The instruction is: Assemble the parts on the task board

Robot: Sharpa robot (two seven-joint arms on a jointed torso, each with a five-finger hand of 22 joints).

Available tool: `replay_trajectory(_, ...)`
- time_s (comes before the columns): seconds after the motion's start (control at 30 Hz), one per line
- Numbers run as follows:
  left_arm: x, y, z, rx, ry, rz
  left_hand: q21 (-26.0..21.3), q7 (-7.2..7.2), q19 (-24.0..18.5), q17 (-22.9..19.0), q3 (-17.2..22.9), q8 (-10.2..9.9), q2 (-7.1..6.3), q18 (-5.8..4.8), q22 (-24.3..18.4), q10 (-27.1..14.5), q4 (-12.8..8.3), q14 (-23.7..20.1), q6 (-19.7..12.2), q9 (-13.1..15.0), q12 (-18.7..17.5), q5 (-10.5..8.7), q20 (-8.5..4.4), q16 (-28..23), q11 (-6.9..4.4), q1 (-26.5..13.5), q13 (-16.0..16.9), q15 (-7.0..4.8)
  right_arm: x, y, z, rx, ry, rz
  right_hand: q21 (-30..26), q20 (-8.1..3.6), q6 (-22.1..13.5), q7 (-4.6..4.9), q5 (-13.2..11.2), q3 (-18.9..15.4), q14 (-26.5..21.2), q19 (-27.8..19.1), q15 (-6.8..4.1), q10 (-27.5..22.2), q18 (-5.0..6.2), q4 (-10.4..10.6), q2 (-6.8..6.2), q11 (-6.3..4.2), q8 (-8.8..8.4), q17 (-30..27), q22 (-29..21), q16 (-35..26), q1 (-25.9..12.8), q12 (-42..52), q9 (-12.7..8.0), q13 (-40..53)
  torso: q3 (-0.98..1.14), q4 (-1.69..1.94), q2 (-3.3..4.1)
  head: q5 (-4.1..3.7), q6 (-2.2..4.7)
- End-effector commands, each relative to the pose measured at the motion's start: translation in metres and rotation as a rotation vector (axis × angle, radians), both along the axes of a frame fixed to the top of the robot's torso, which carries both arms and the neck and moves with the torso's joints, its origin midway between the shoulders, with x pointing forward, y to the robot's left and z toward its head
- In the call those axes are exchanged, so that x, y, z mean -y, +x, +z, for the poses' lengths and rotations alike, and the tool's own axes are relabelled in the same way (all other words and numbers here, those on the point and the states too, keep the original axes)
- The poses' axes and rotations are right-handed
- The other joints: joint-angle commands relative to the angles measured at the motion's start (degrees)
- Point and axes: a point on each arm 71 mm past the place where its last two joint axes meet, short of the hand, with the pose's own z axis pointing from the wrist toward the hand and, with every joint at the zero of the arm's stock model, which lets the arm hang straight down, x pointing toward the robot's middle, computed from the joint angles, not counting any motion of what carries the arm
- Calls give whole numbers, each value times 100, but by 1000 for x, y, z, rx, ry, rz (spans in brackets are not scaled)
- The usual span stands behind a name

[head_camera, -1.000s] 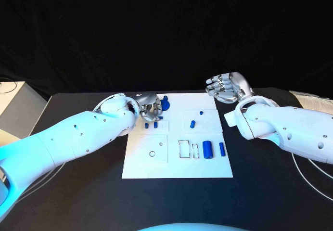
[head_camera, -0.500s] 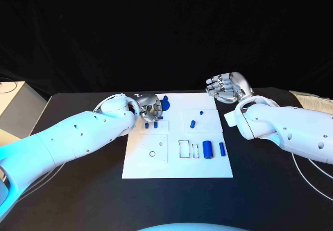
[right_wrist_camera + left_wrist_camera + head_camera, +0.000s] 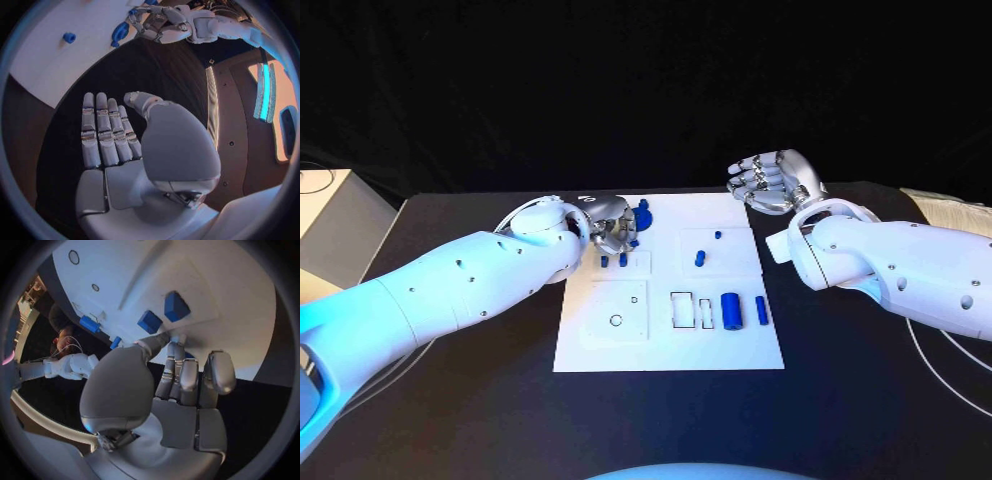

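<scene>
nothing much differs from a second ago: my arms, the board and the parts all lie as they did.

the task board sits in the middle of the black table. my left hand stays low over the board's far left corner, fingers curled down toward the blue parts there; whether they actually pinch one i cannot tell. two small blue blocks lie on the board just beyond my fingertips. my right hand stays raised off the board's far right corner, fingers straight, together and holding nothing. a blue cylinder and a thinner blue pin lie near the board's right edge.
</scene>
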Motion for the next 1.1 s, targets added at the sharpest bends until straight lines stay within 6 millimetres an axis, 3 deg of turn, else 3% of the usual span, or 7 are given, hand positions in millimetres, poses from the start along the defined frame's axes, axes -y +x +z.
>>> replay_trajectory(0.03,3,-3,-6,-31,0,-25,-41,-6,-41,-16,-120,-40,-18,19,-9,-66,42,-30,-21,-4,49,-4,19,13,-3,-91,16,34,-1,0,1,5,-5,17,5,11,49,-9,-38,-7,50,47,2,-2,21,-18,6,-43,-37,-6,-5,-35,-57,-24,-9,-7,1,1,-1,-9,-5)
replay_trajectory(0.37,2,-2,-6,-37,-1,-19,-68,-5,-59,-29,-277,-62,30,26,-32,-115,132,-51,20,-22,82,-3,25,11,1,-111,34,38,-1,0,1,6,-5,17,5,11,49,-9,-38,-7,50,47,2,-2,21,-18,6,-43,-37,-6,-5,-35,-57,-24,-9,-7,5,0,-1,-15,-1)
replay_trajectory(0.83,4,-3,-6,-54,-23,-14,-109,-55,-82,-61,-612,-31,153,36,-63,-135,432,-94,241,-37,146,-1,30,7,-12,-168,46,35,-2,0,0,6,-5,18,5,11,49,-9,-38,-7,50,47,2,-2,21,-18,6,-43,-37,-6,-5,-35,-57,-24,-9,-7,4,4,0,-14,-6)
replay_trajectory(0.93,3,-3,-6,-56,-25,-11,-101,-106,-67,-52,-343,-14,384,34,-50,-88,351,-87,371,-51,109,4,1,6,-53,231,3,-3,-2,0,0,7,-5,17,5,11,49,-9,-38,-7,50,47,2,-2,21,-18,6,-43,-37,-6,-5,-35,-57,-24,-9,-7,5,3,-1,-12,-8)
replay_trajectory(1.1,4,-3,-6,-55,-27,-12,-82,-74,-50,-24,68,-37,408,28,-27,-6,231,-71,434,-79,10,5,-23,3,-71,454,-83,-23,-2,0,0,7,-5,17,5,11,49,-9,-38,-7,50,47,2,-2,21,-18,6,-43,-37,-6,-5,-35,-57,-24,-9,-7,2,3,-3,-13,-11)
